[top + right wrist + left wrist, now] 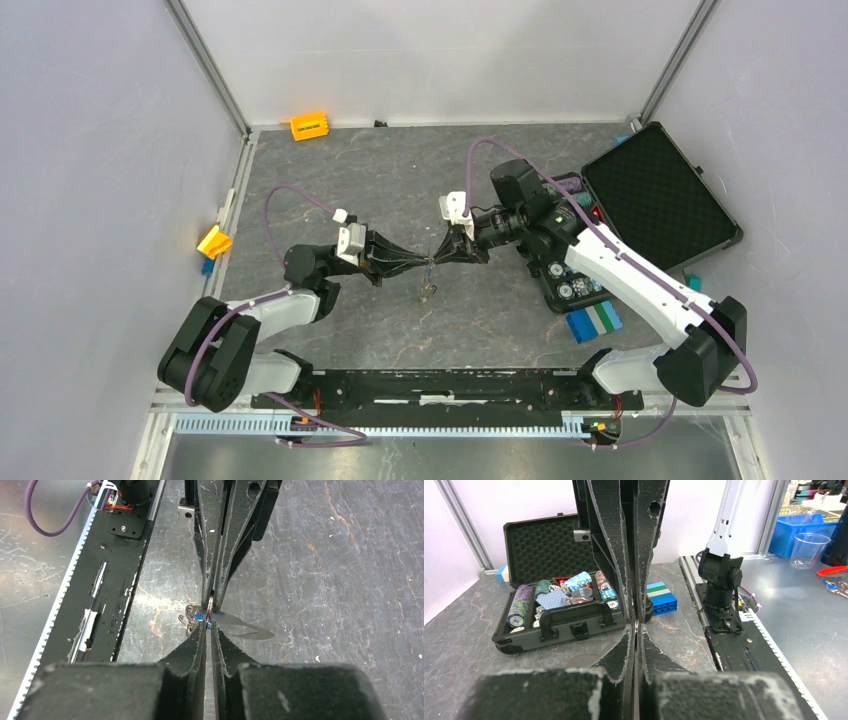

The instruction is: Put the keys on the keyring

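1 grey table (400, 170) carries everything. The open black case (660, 190) on it serves as reference.

2 arms reach inward and meet tip to tip, left of the case and over bare tabletop. Their long axes form roughly 1 line running away from the case.

Left gripper (424, 264): jaws pressed fully together. A thin metal edge shows at the tips in its wrist view, but what it is cannot be told.

Right gripper (209, 630): the nearer of the 2 to the case. Its jaws are drawn in to a narrow slit and appear clenched on the blue-tagged key (205, 620), which sits exactly where the 2 sets of tips meet.

1 looped metal piece (190, 621) hangs off the tips on the side toward the arm bases. Whether it is the keyring cannot be told.

Judgement: the coming move turns on this tip-to-tip contact, and any threading must run along the shared axis. Open room lies left of the case. The case wall and the blue-and-white block (594, 322) crowd the right arm's side.
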### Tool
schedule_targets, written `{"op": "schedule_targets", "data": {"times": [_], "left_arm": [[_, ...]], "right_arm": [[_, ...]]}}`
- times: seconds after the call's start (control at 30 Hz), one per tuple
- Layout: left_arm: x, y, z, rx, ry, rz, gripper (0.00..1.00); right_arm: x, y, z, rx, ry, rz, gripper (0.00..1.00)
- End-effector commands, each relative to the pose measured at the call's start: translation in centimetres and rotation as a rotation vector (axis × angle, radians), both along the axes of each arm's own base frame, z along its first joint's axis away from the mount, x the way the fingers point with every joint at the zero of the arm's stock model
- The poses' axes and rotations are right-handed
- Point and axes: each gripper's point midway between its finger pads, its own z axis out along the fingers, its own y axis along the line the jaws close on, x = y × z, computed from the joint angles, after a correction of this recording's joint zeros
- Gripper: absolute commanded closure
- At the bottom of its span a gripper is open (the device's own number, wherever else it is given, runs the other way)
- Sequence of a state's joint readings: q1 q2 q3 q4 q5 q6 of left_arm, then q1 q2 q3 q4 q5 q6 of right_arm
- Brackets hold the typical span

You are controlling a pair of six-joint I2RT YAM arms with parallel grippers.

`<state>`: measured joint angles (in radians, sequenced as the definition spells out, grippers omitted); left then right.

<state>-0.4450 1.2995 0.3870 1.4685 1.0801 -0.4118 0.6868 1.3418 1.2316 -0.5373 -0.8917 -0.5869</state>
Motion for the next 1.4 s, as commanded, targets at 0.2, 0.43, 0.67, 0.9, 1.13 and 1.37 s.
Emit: {"op": "schedule_targets", "data": {"times": [0.2,0.43,0.67,0.9,1.13,1.37], "left_arm": [[-0.7,0.1,2.5,-0.053,-0.100,-0.014,0.98],[-0.7,0.1,2.4,-0.053,-0.105,-0.013,0.98],[-0.7,0.2,2.4,-0.052,-0.110,-0.012,0.98],[-1.0,0.3,2.7,-0.056,-0.124,-0.014,0.98],[-1.4,0.3,3.0,-0.057,-0.131,-0.026,0.98],[-1.8,0.1,2.8,-0.048,-0.135,-0.052,0.98]], "right_arm": [[-0.2,0.3,-0.5,0.010,0.032,0.021,0.88],[-0.4,0.3,-1.0,0.005,0.049,0.028,0.87],[-0.4,0.4,-1.1,0.006,0.052,0.030,0.94],[-0.4,0.2,-2.1,-0.011,0.063,0.022,0.98],[-0.3,0.5,-2.4,-0.006,0.082,0.025,0.98],[-0.2,1.0,-2.5,0.001,0.100,0.040,0.98]]}}
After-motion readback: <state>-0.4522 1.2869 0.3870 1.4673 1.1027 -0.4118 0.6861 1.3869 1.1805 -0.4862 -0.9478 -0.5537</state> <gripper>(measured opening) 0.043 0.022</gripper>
